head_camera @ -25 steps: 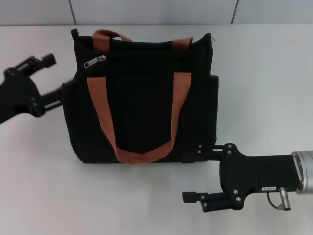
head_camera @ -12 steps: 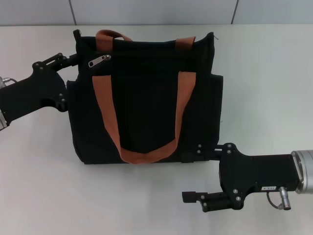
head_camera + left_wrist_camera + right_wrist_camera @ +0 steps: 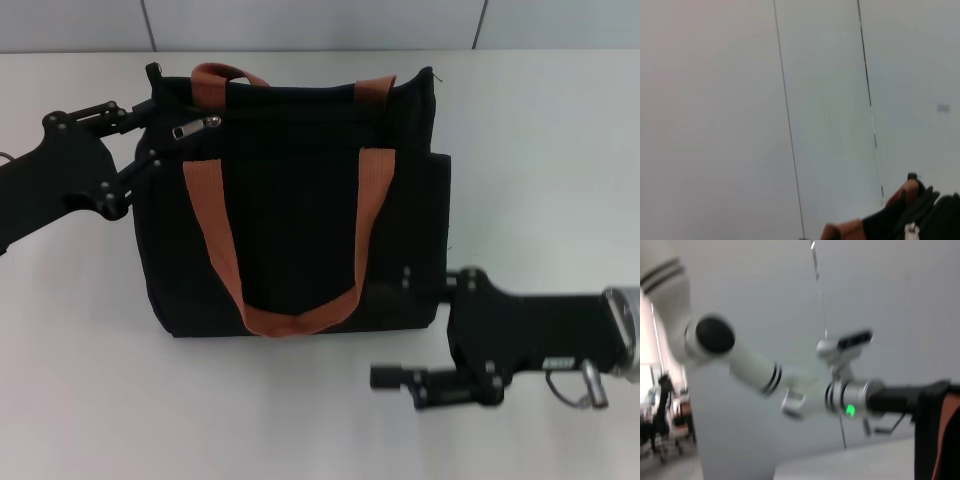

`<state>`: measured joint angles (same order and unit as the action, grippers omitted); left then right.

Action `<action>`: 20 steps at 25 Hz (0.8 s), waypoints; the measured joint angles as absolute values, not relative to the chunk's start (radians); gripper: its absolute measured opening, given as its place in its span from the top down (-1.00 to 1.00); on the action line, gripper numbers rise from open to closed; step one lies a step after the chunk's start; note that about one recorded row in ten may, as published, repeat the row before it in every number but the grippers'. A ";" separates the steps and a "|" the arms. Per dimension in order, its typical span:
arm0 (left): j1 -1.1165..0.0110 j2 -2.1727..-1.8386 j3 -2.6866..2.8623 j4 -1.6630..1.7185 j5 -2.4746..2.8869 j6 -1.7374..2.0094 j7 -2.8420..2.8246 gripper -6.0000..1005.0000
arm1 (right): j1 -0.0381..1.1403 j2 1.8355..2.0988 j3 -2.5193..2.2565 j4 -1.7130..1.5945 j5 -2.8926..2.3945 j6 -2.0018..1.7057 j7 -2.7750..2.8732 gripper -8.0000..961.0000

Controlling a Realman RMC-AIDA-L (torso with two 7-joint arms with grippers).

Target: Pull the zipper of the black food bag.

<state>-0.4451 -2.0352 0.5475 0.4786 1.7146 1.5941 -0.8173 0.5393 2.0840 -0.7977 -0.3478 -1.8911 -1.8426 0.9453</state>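
Note:
The black food bag (image 3: 300, 230) stands on the white table with two orange-brown handles (image 3: 215, 240). Its silver zipper (image 3: 195, 128) lies at the bag's upper left, on the zip line. My left gripper (image 3: 160, 130) is closing at the bag's upper left corner, with its fingertips just left of the zipper pull. In the left wrist view the pull (image 3: 912, 231) and one handle (image 3: 900, 197) show. My right gripper (image 3: 395, 330) is open at the bag's lower right corner, with its upper finger against the bag. The right wrist view shows the bag's edge (image 3: 930, 440).
The white table (image 3: 540, 150) runs around the bag, and a grey panelled wall (image 3: 300, 25) stands behind it. The right wrist view shows my left arm (image 3: 760, 372) across the bag.
My left gripper has swung in from the left to the bag's upper left corner, by the zipper. The bag has shifted slightly. The right gripper has risen a little.

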 joint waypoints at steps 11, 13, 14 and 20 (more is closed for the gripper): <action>-0.434 -2.062 0.540 0.480 1.678 1.716 -0.735 0.74 | 0.683 2.078 -0.797 -0.427 -1.698 -1.818 1.556 -0.58; -0.435 -2.068 0.540 0.476 1.672 1.723 -0.722 0.91 | 0.717 2.079 -0.802 -0.465 -1.698 -1.807 1.666 -0.58; -0.435 -2.068 0.540 0.476 1.672 1.723 -0.722 0.91 | 0.734 2.079 -0.805 -0.477 -1.700 -1.804 1.714 -0.58; -0.440 -2.068 0.538 0.470 1.651 1.716 -0.721 0.92 | 0.826 2.071 -0.822 -0.525 -1.751 -1.718 1.969 -0.58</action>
